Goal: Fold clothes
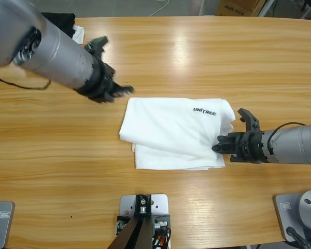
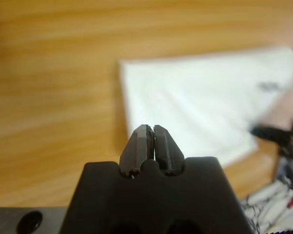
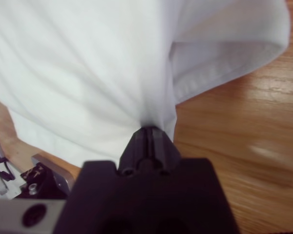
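The white T-shirt [image 1: 173,136] lies folded into a rough rectangle near the middle of the wooden table [image 1: 197,57], its small black "UNITREE" lettering [image 1: 204,110] facing up near the upper right corner of the fold.

The right gripper [image 1: 221,144] comes in low from the right edge of the high view and meets the shirt at its right side, a little above the lower right corner. In the right wrist view its two black jaws are pressed together on a pinch of white cloth [image 3: 151,122], and the fabric gathers into creases running toward the tips; a hemmed sleeve edge [image 3: 224,73] hangs to one side over bare wood.

The left gripper [image 1: 119,92] hangs off the shirt, just beyond its upper left corner, not touching it. In the left wrist view its jaws stand together with nothing between them [image 2: 152,134], and the shirt [image 2: 205,102] lies ahead of the tips and to one side, apart from them.

At the table's far left corner a folded black garment [image 1: 59,23] rests on a smaller white cloth [image 1: 79,33], well apart from the shirt
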Controlling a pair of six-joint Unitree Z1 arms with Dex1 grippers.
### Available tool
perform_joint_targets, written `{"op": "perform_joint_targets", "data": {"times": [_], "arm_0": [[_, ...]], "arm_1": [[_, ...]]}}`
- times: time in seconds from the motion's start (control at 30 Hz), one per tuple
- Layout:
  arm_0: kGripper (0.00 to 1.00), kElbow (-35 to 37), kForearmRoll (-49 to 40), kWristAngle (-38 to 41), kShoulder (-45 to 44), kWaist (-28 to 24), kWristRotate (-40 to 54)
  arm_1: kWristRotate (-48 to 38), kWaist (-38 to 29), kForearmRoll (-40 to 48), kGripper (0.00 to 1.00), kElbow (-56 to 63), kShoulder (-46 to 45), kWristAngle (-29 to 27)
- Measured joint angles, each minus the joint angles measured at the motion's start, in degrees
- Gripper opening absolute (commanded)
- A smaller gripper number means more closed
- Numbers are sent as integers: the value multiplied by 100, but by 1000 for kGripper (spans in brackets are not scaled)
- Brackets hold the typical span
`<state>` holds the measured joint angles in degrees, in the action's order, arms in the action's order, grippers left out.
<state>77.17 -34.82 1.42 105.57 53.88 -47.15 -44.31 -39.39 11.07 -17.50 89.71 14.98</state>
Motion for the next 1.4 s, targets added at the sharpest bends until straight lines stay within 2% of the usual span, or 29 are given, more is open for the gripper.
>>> {"op": "perform_joint_targets", "data": {"times": [0.1, 0.2, 0.4, 0.7, 0.97, 1.13, 1.33, 1.4], "arm_0": [[0, -33, 246, 0, 84, 633, -591], [0, -34, 602, 0, 361, 1005, -922], [0, -105, 956, 0, 886, 1089, -1046], [0, -930, 1331, -175, 1000, 1089, -1329], [0, -2128, 1845, -447, 407, 1086, -1698], [0, -2817, 1837, -601, -98, 922, -1714], [0, -2858, 1794, -620, -1027, 809, -1512], [0, -2742, 1795, -620, -1281, 839, -1188]], "arm_1": [[0, 0, 0, 0, 0, 0, 0], [0, 0, 0, 0, 0, 0, 0], [0, 0, 0, 0, 0, 0, -10], [0, 0, 0, 0, 0, 0, -11], [0, 0, 0, 0, -3, 13, -11], [0, 0, 0, 0, -8, 18, -11], [10, -5, -86, 0, -12, -114, -111], [73, -5, -718, 0, -108, -463, -296]]}}
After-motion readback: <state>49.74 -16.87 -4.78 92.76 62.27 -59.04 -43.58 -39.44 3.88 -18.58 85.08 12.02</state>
